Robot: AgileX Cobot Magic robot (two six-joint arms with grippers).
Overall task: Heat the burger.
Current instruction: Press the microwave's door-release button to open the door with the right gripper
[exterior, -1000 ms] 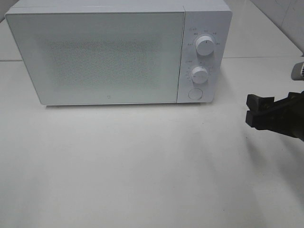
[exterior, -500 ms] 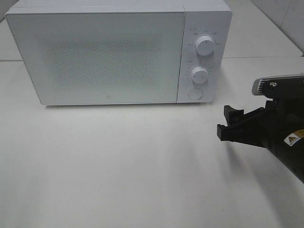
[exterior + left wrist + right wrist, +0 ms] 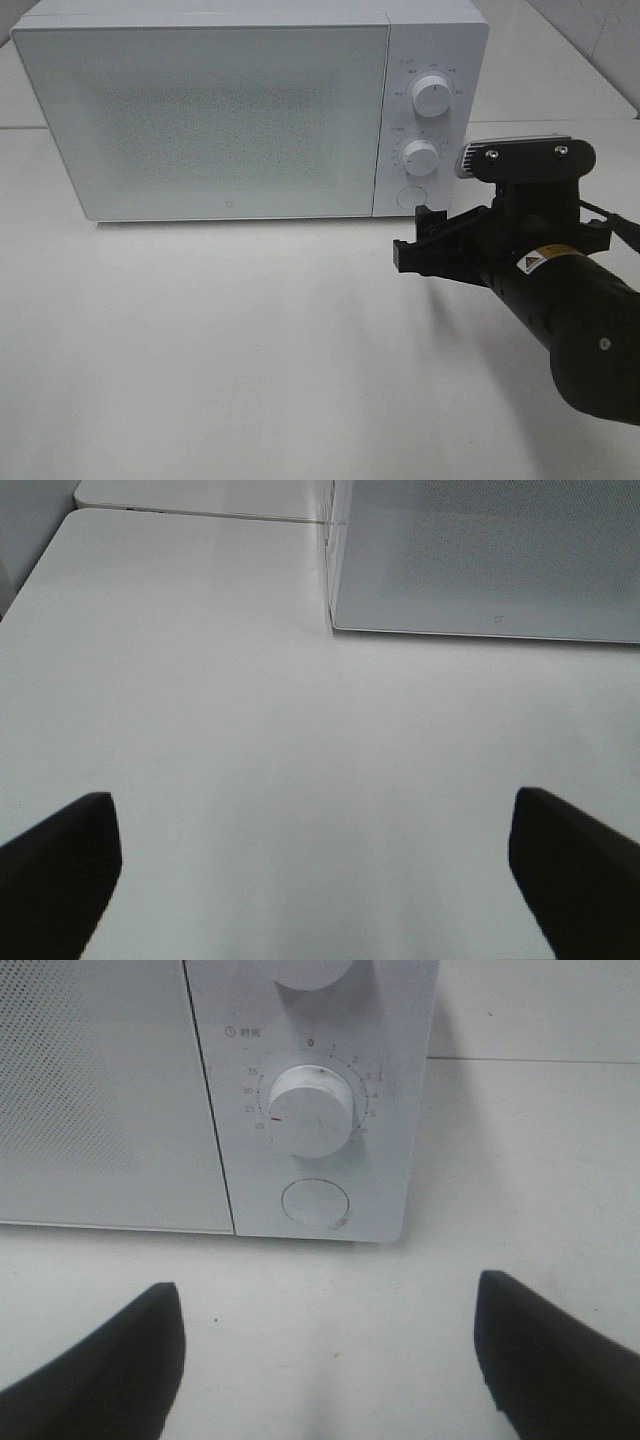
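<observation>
White surface, matte and evenly lit, fills the scene. A white microwave stands at its far side.

Right gripper: jaws set wide apart, nothing between them, nothing held. It hovers low over the surface, just in front of the microwave's control panel at the right end of the oven. The right wrist view shows a strip of bare surface between the dark fingertips and the oven front, so there is no contact. The arm's black body reaches in from the near right.

Left gripper: seen only in its own wrist view. Jaws are fully spread and empty over bare surface, well short of the microwave's left front corner.

Burger: it shows in none of the three views. The microwave door is shut and its speckled window is too opaque to see through, so whether the burger is inside cannot be told.

Other items: the control panel carries an upper dial. Below it is a lower dial with a printed scale around it and a dark mark on its face. A round push button sits at the bottom, directly ahead of the right gripper.
</observation>
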